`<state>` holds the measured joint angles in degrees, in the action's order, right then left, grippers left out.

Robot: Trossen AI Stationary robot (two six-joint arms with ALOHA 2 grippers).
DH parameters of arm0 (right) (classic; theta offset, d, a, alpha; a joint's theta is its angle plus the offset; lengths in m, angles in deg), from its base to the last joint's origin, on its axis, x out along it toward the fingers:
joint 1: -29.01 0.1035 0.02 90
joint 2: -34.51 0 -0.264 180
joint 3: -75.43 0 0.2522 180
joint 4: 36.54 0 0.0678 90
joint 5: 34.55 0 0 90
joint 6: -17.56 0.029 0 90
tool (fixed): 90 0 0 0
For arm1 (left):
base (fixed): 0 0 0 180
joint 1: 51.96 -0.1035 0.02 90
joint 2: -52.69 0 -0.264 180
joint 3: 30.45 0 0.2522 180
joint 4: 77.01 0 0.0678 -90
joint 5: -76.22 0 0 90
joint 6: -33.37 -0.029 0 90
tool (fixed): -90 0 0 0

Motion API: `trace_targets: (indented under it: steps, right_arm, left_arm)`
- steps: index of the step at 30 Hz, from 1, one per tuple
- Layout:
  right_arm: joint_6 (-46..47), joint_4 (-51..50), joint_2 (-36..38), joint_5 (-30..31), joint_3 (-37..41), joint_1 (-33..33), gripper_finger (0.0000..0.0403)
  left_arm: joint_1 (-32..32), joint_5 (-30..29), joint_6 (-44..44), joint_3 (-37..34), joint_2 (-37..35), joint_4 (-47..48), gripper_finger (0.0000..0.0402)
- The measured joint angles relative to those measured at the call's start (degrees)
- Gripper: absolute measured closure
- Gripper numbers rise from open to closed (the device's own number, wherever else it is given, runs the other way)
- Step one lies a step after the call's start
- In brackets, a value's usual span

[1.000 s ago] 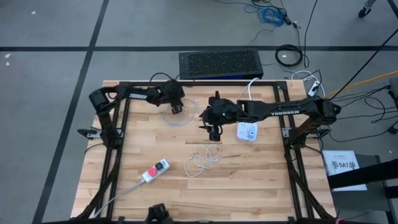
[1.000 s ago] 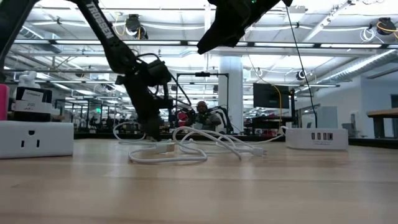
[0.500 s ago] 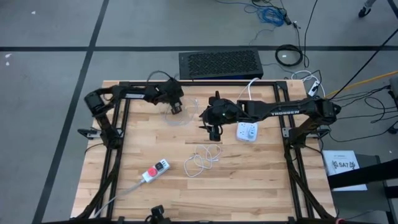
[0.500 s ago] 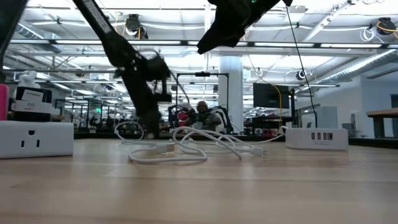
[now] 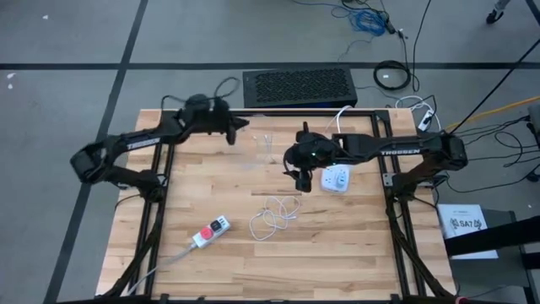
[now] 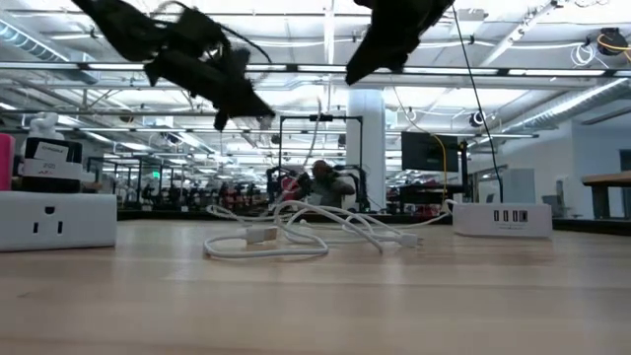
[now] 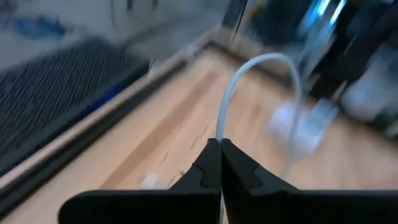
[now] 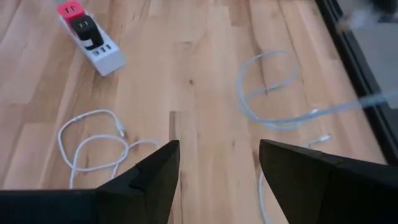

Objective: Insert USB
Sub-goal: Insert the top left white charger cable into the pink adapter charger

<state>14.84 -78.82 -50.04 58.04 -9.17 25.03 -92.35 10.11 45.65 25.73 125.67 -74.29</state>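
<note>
Pale butcher-block wooden surface (image 5: pixel 337 245), framed by black metal rails, sits on a grey floor; the low view looks past it into a bright hall with white ceiling beams. From my remote station I see the left claw (image 7: pixel 219 158) raised over the far edge of the surface, its two dark fingers pressed together on a thin translucent white cable (image 7: pixel 249 68). That cable arcs up out of the fingertips and drops away toward the wood; in the high view the left claw (image 5: pixel 239 124) shows near the far rail, with the faint cable (image 5: pixel 264 143) trailing down beside it.

The right claw (image 8: pixel 217 165) hangs above the middle of the surface with its matte black fingers well apart and nothing between them. In the high view I find the right claw (image 5: pixel 302 176) just beside a white rounded USB charging hub (image 5: pixel 336 178), whose row of ports faces the low camera.

A second coiled white USB cable (image 5: pixel 274 215) lies loose on the wood nearer me, its loops slack and glossy. A long white power strip with a red plug adapter lies at an angle toward the near left corner. Beyond the far rail rests a black perforated metal box (image 5: pixel 299 86).
</note>
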Motion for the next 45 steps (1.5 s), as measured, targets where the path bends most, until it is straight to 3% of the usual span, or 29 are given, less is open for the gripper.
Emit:
trace_targets:
  steps: [4, 10, 15, 18, 31, 34, 39, 45]
  right_arm:
    - [2.33, 6.94, 2.47, -2.8, 5.96, 0.12, 0.019]
    - [10.3, 38.1, 3.81, -8.6, 19.82, 1.27, 0.019]
    - [16.85, 62.02, 1.59, -6.26, 27.55, 2.86, 0.019]
    - [19.86, 67.55, 0.47, -2.73, 27.96, 3.7, 0.019]
    - [21.05, 67.61, -1.73, 0.61, 22.1, 4.5, 0.019]
    - [22.07, 67.74, -1.73, 2.16, 20.93, 4.61, 0.019]
    - [21.97, 66.0, -1.74, 10.28, 18.42, 6.87, 0.019]
    - [20.89, 65.4, -6.5, 17.82, 12.66, 9.62, 0.019]
  left_arm:
    - [0.41, -0.24, 15.68, -9.05, -4.46, -19.6, 0.0401]
    - [2.43, -5.91, 34.63, -20.07, -5.6, -47.8, 0.0401]
    - [5.87, -10.34, 39.28, -23.3, -5.62, -56.35, 0.0401]
    - [8.03, -11.29, 39.55, -23.32, -5.6, -57.69, 0.0401]
    - [19.3, -15.85, 25.01, -23.19, -5.62, -56.51, 0.0402]
    - [22.71, -21.08, 18.47, -23.17, -5.62, -54.09, 0.0402]
    - [28.08, -31.72, 9.38, -23.11, -5.62, -50.27, 0.0402]
    - [34.33, -43.3, -0.54, -21.19, -5.6, -46.75, 0.0402]
